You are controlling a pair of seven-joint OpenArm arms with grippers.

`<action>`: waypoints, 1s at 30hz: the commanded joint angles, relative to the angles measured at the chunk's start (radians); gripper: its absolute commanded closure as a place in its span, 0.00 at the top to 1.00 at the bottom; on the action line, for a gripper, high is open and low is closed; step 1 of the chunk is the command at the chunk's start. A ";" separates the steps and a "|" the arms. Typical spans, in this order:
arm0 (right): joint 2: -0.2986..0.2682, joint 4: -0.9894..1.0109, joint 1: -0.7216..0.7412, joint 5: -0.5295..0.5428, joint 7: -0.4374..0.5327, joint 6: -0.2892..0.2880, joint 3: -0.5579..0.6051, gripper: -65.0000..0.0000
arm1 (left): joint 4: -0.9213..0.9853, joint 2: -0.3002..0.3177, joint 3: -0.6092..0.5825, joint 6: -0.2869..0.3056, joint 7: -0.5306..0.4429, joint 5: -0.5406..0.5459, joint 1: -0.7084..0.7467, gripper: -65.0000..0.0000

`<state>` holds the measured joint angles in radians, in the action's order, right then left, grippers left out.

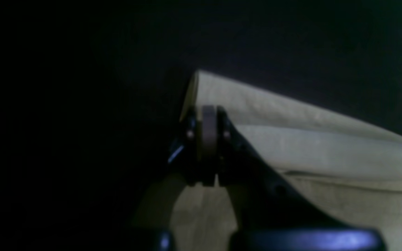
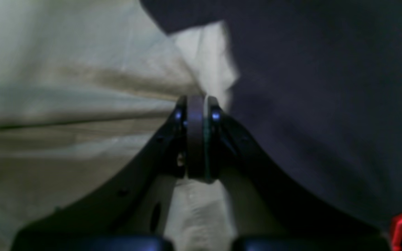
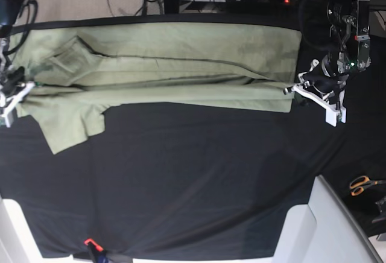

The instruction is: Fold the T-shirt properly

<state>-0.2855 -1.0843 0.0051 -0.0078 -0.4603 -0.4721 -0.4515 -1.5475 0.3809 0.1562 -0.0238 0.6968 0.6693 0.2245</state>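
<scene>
Stretching across the far half of the black table cloth (image 3: 193,172), the T-shirt (image 3: 163,64) lies as a long sage-green band running from 9 to 3 o'clock in the base view, folded lengthwise with several creases along it. One short sleeve (image 3: 69,127) hangs out toward 7 o'clock from the band's 9 o'clock end.

Left gripper (image 3: 295,89): at the shirt's 3 o'clock edge, jaws pressed together on the fabric corner. Left wrist view confirms: fingertips of the left gripper (image 1: 208,120) closed, a raised fold of shirt (image 1: 291,139) pinched between them, cloth trailing off toward 4 o'clock over the dark table.

Right gripper (image 3: 24,86): at the 9 o'clock end of the shirt, just above the sleeve. Right wrist view shows the right gripper (image 2: 196,111) with jaws together on a pale edge of fabric (image 2: 82,69); shirt fills the 9 o'clock side of that view, black cloth the 3 o'clock side. View is blurred.

Shirt is held taut between the two arms, both ends clamped.

Orange-handled scissors (image 3: 363,184) lie at 4 o'clock off the cloth's edge, well apart from the shirt. A white panel (image 3: 325,227) sits at 5 o'clock.
</scene>
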 commanded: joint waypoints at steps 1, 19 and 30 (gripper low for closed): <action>-0.027 -0.013 0.017 0.007 -0.015 0.006 -0.003 0.08 | -0.012 0.013 0.007 -0.001 -0.022 -0.003 -0.009 0.00; -0.041 0.088 0.250 0.004 -0.093 0.005 0.150 0.64 | 0.002 -0.047 0.009 -0.001 -0.022 -0.159 -0.021 0.00; -0.042 0.395 0.338 0.002 0.044 0.013 0.181 0.64 | 0.041 -0.047 0.015 -0.001 -0.022 -0.161 -0.024 0.00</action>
<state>-0.3130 -0.6811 0.3256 -0.0013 -0.4133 -0.4583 -0.2707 -1.4906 0.3202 0.1627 -0.0257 0.6956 0.5083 0.2104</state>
